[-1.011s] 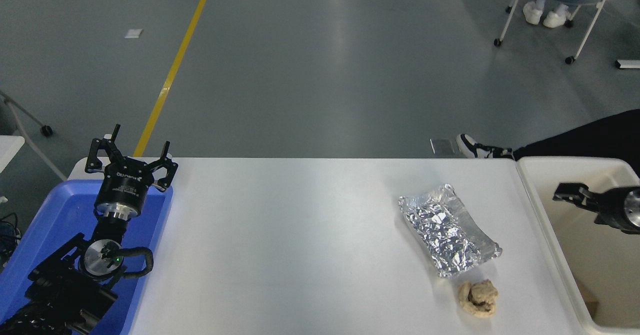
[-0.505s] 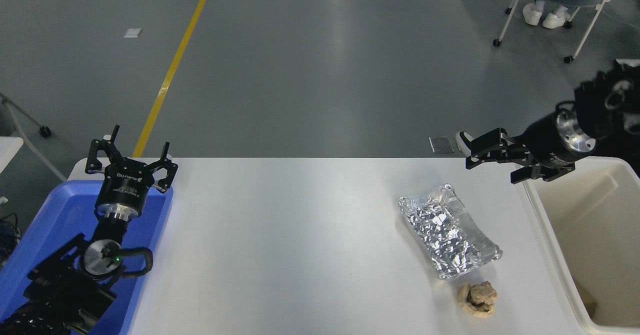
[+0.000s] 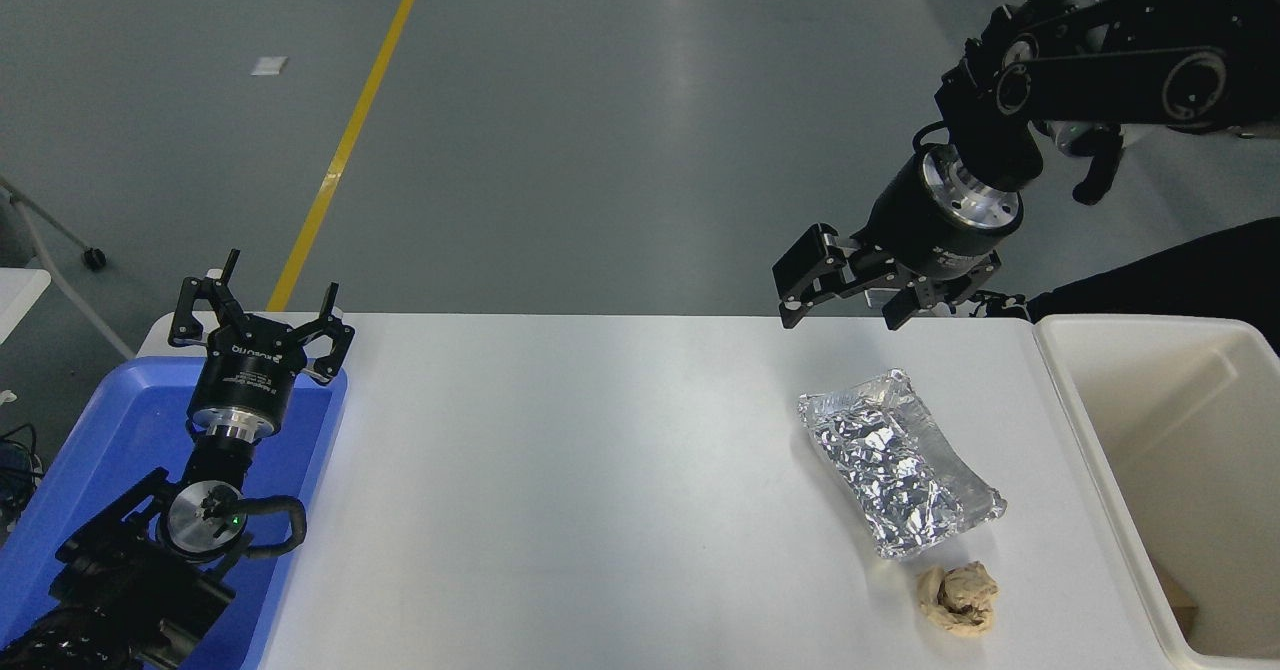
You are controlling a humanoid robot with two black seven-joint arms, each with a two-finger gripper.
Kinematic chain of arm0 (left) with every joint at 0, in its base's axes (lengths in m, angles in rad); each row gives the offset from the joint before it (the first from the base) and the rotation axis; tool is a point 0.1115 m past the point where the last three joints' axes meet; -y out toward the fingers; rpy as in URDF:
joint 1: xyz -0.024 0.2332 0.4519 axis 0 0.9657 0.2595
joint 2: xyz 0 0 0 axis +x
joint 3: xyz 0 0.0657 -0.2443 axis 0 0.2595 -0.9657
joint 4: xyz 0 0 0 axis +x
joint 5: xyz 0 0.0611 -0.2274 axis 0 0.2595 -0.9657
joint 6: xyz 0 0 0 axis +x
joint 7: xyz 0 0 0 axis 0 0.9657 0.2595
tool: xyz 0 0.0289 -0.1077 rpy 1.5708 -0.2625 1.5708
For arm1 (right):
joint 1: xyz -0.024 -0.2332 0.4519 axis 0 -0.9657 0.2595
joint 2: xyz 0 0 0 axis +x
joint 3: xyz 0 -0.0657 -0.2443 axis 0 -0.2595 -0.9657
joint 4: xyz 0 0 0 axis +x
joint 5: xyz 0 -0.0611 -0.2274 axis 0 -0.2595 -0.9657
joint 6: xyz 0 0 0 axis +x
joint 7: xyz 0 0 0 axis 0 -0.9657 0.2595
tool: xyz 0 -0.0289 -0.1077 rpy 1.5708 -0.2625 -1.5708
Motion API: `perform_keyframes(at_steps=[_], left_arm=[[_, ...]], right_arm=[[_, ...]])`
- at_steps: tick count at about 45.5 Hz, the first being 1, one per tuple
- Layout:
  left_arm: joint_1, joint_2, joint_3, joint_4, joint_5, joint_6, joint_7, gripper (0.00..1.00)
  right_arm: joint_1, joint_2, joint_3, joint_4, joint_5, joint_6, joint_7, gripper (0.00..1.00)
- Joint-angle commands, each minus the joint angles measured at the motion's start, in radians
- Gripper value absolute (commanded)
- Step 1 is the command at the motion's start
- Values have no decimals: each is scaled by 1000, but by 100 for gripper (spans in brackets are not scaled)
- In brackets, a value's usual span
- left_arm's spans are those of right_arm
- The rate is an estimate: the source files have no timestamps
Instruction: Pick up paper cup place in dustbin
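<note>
The paper cup is not in view. The dustbin [image 3: 1200, 430], a large cream-white bin, stands at the table's right end; only a small brown scrap shows at its bottom left. My right gripper [image 3: 840, 315] hangs open and empty above the table's far edge, left of the dustbin and just beyond the foil tray. My left gripper [image 3: 262, 312] is parked open at the lower left, over the blue tray.
A crumpled silver foil tray [image 3: 895, 460] lies right of the table's middle, with a tan paper wad [image 3: 958, 598] just in front of it. A blue tray [image 3: 110, 430] sits at the left end. A person's dark leg [image 3: 1170, 275] is beyond the dustbin.
My right arm has risen out of the dustbin and swung up and to the left, and now hangs over the table's far edge. The left arm has not moved.
</note>
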State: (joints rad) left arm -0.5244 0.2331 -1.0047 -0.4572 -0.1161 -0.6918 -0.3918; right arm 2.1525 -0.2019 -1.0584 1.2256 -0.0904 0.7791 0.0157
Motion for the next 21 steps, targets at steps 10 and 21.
perform_keyframes(at_steps=[10,21], left_arm=[[1,0,0,0,0,1,-1,100],[1,0,0,0,0,3,-1,100]], right_arm=[[135,-27,-31,31,26,6,0,100],[184,-100,-40,113,23,6,0,100]])
